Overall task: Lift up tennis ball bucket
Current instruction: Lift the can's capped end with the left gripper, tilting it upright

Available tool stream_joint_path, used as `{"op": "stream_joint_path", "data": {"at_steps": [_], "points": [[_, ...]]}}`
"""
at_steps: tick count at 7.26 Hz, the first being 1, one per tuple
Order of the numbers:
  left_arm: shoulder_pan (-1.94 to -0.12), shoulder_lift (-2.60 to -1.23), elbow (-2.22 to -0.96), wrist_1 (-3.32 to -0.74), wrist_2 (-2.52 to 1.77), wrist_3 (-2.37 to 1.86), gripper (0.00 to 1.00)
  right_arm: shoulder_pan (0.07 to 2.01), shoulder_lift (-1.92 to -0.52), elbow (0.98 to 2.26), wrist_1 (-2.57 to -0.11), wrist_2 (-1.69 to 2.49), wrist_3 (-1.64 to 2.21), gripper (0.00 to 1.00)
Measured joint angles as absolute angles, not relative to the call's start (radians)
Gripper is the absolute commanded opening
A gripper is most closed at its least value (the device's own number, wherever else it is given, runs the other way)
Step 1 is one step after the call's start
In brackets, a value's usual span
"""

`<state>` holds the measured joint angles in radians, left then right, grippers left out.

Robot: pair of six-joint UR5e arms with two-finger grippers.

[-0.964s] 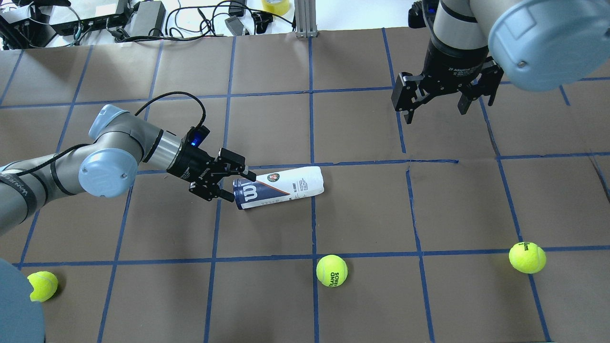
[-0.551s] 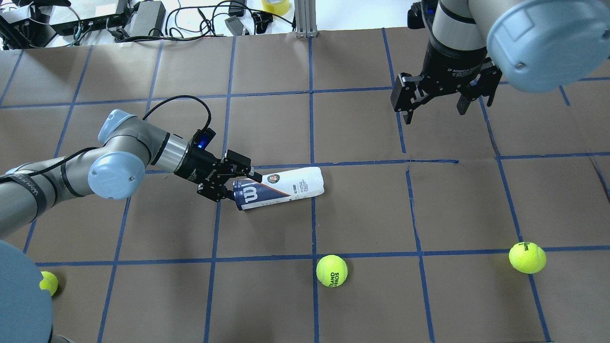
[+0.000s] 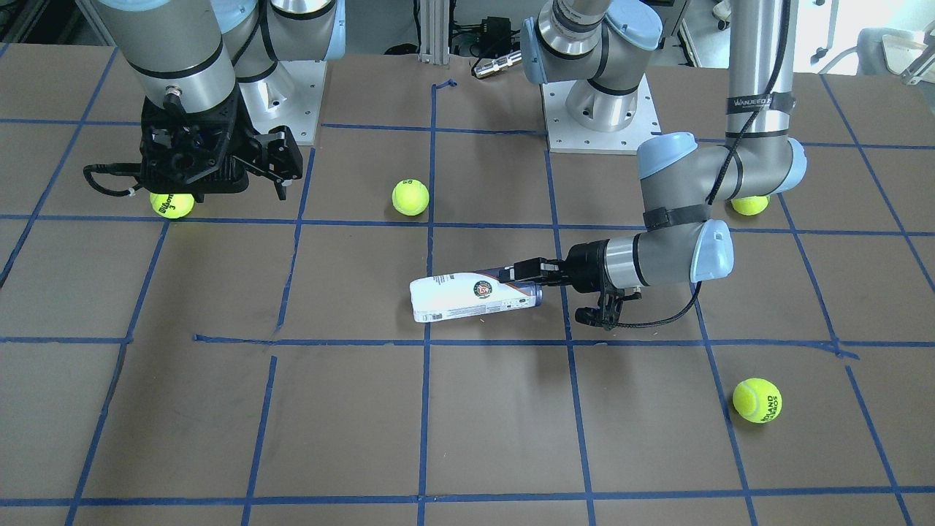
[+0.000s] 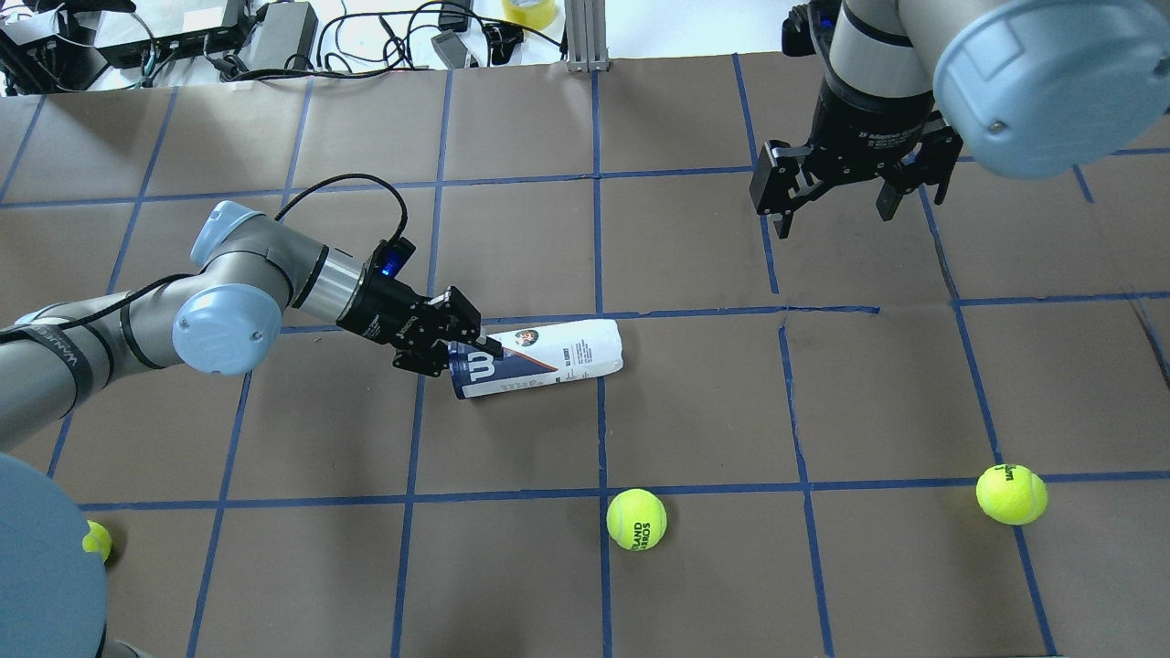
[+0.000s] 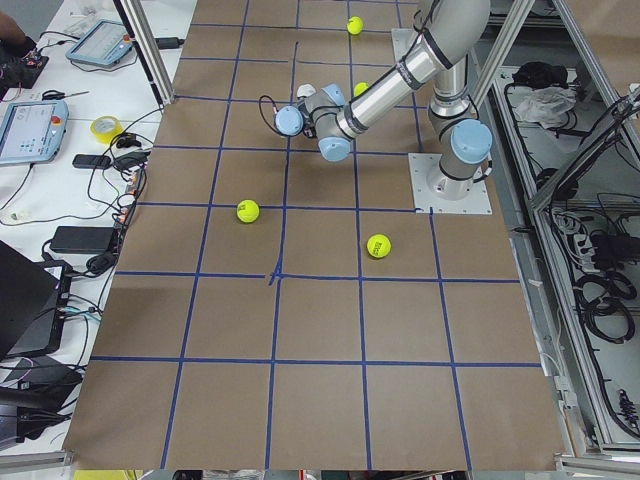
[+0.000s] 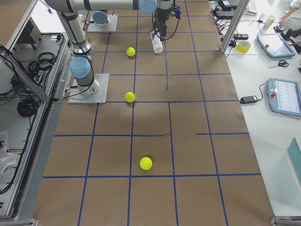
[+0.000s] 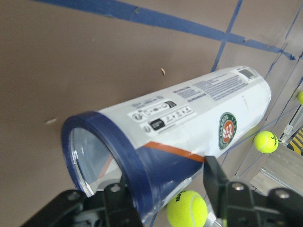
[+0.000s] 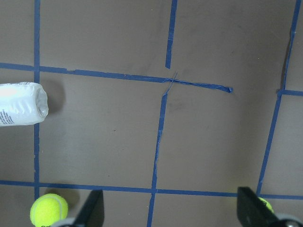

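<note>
Overhead exterior: slim clear plastic, white-navy-labelled tennis ball bucket [image 4: 539, 358] lying mid brown tabletop [image 4: 695, 402], open room toward 3 o'clock. Long axis 9-to-3; navy end at 9, left gripper [image 4: 468, 358] fingers [image 4: 491, 345] closing on it. Right gripper [image 4: 836, 219] released, 1 o'clock.

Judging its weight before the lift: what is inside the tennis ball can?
Through the clear end of the can no ball shows; its label hides the rest of the inside.

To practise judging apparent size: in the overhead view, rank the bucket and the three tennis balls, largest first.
1. tennis ball bucket
2. middle ball and right ball: alike, not ranked
3. left-edge ball: mostly hidden by an arm joint, so it shows smallest
</note>
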<state>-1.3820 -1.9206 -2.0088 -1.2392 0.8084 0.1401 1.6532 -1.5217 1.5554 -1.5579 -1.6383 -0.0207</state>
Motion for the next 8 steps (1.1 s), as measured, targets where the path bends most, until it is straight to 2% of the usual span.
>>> {"op": "stream_joint_path", "data": {"at_steps": [2,5,8], "points": [[-1.385,-1.906,-1.934,-1.241,0.815,-0.009,0.0,1.652,-1.522,1.555,-1.561,-1.638,-0.021,1.0],[-1.464,-1.889,-1.71,-1.249,0.897,-0.306,0.0,1.652,-1.522,1.555,-1.57,-1.638,-0.021,1.0],[-1.586,-1.893,-1.514,-1.246,1.186,-0.441,0.0,1.652,-1.522,1.555,-1.571,-1.639,-0.026,1.0]]}}
